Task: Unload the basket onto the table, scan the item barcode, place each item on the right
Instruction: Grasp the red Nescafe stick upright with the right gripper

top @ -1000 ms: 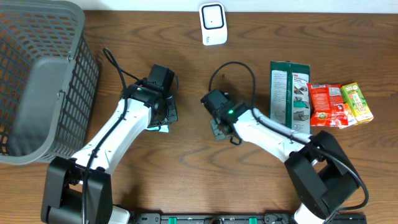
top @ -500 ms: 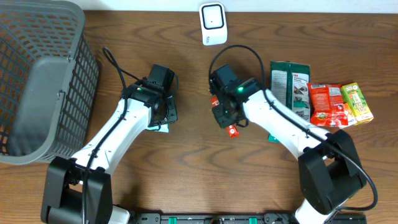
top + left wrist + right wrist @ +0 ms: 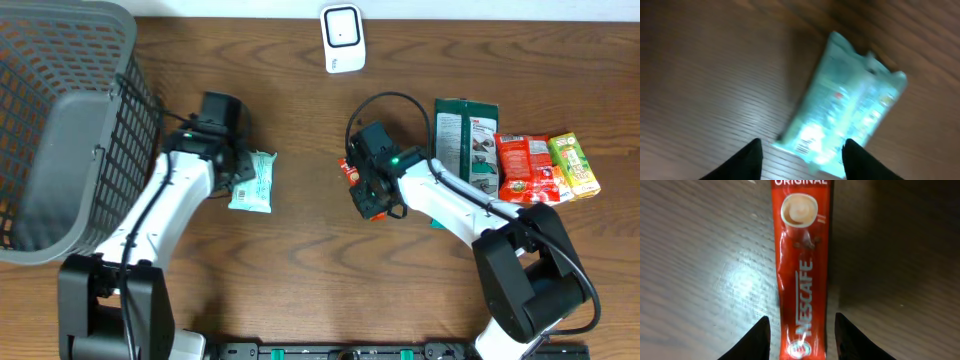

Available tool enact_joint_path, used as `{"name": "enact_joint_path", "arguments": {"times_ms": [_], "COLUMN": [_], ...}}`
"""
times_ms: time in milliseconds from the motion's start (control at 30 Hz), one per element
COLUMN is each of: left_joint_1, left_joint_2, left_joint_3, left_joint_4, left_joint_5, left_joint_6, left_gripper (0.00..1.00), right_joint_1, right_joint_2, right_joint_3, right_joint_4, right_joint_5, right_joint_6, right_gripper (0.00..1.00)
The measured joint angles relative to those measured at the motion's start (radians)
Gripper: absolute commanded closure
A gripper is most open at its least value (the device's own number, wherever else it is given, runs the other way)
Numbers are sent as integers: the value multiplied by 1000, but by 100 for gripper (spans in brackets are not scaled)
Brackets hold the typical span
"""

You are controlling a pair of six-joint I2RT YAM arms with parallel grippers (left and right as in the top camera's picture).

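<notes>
The left claw (image 3: 802,150) was open by the green packet (image 3: 845,115) on the surface (image 3: 300,280). The right claw (image 3: 802,320) was open around the red stick (image 3: 802,255), holding nothing. Scanning at the scanner (image 3: 342,38) looked undone

red sachet (image 3: 802,255) with white lettering and coffee-cup print; pale mint pouch (image 3: 845,115); grey mesh basket (image 3: 60,130); dark brown wood-grain bench (image 3: 300,270).
</notes>
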Motion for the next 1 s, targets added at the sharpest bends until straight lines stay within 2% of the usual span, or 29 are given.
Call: {"name": "enact_joint_path", "arguments": {"times_ms": [133, 333, 367, 500, 633, 733, 800, 833, 1000], "left_joint_1": [29, 29, 29, 29, 29, 29, 29, 29, 29], "left_joint_2": [0, 0, 0, 0, 0, 0, 0, 0, 0], "left_joint_3": [0, 0, 0, 0, 0, 0, 0, 0, 0], "left_joint_4": [-4, -4, -5, -5, -5, -5, -5, -5, -5], "left_joint_5": [-8, -7, -8, -8, -8, -8, -8, -8, -8], "left_joint_6": [1, 1, 1, 0, 1, 1, 1, 1, 1], "left_gripper": [34, 28, 19, 18, 17, 17, 17, 17, 17], "right_joint_1": [0, 0, 0, 0, 0, 0, 0, 0, 0], "right_joint_2": [0, 0, 0, 0, -5, -5, -6, -6, -8], "right_joint_3": [-32, -40, -40, -59, -72, -72, -72, -72, -58], "right_joint_4": [63, 105, 105, 129, 141, 136, 132, 131, 89], "right_joint_5": [0, 0, 0, 0, 1, 4, 4, 3, 0], "right_joint_6": [0, 0, 0, 0, -4, -6, -8, -7, -10], "right_gripper": [64, 68, 68, 68, 74, 81, 94, 98, 99]}}
